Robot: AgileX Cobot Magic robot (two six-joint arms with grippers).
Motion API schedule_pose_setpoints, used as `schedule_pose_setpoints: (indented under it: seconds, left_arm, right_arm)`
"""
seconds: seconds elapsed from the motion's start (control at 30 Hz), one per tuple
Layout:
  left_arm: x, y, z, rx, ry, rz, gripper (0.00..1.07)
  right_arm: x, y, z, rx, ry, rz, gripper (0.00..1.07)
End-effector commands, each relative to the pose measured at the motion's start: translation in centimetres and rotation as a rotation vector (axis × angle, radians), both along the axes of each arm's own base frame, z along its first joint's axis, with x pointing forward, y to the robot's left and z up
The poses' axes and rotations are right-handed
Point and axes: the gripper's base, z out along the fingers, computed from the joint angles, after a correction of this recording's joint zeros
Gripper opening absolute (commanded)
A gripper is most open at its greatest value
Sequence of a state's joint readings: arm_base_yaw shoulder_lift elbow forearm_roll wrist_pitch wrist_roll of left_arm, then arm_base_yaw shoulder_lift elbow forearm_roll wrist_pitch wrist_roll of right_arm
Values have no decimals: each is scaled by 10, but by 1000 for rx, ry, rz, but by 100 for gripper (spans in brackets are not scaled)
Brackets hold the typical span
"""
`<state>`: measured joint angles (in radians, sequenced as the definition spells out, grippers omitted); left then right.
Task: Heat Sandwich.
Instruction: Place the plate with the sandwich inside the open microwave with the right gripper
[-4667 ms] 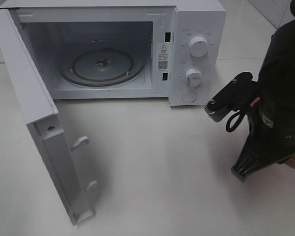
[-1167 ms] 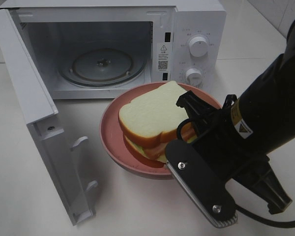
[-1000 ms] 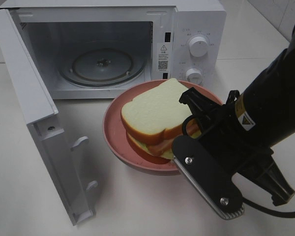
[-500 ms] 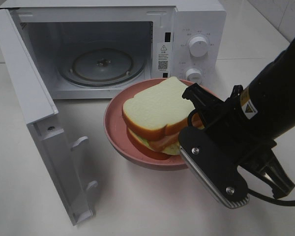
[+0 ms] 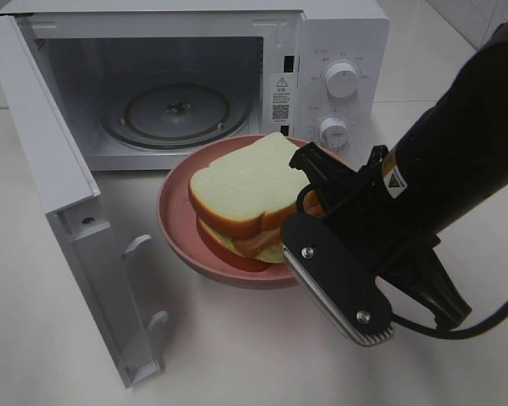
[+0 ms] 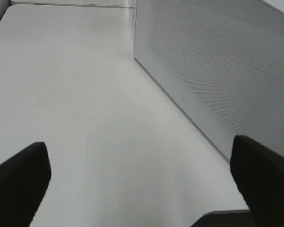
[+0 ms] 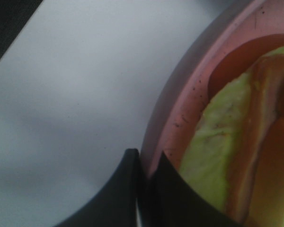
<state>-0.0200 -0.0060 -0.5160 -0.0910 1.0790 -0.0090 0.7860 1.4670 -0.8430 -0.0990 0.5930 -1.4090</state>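
Pink plate [image 5: 171,233] rim pinched by right end effector [image 7: 146,163] | left end effector [image 6: 141,184] spread

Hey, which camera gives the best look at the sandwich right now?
The exterior high view: nearly the whole sandwich shows, on the pink plate before the open microwave. The right wrist view shows only its filling edge up close; the left wrist view shows none of it.
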Motion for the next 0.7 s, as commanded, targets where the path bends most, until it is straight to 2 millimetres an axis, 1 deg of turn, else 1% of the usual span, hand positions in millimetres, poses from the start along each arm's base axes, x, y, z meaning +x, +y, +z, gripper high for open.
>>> schedule_pose_setpoints:
  seconds: [0.03, 0.1, 0.23, 0.67, 0.7]
  left_arm:
    - [-2, 0, 0, -6, -28, 4, 98]
    - [-2, 0, 0, -6, -28, 4, 98]
    - [-2, 0, 0, -6, -28, 4, 98]
    - [-2, 0, 0, -6, -28, 4, 98]
    - [-2, 0, 0, -6, -28, 4, 98]
  right_arm:
    - [10, 8, 3, 28, -26, 6, 0]
    - [11, 10, 3, 29, -20, 3, 0]
    - [20, 20, 0, 30, -7, 13, 0]
    - [40, 40, -1, 34, -14, 32, 0]
    - [44, 44, -1, 42, -9, 36, 0]
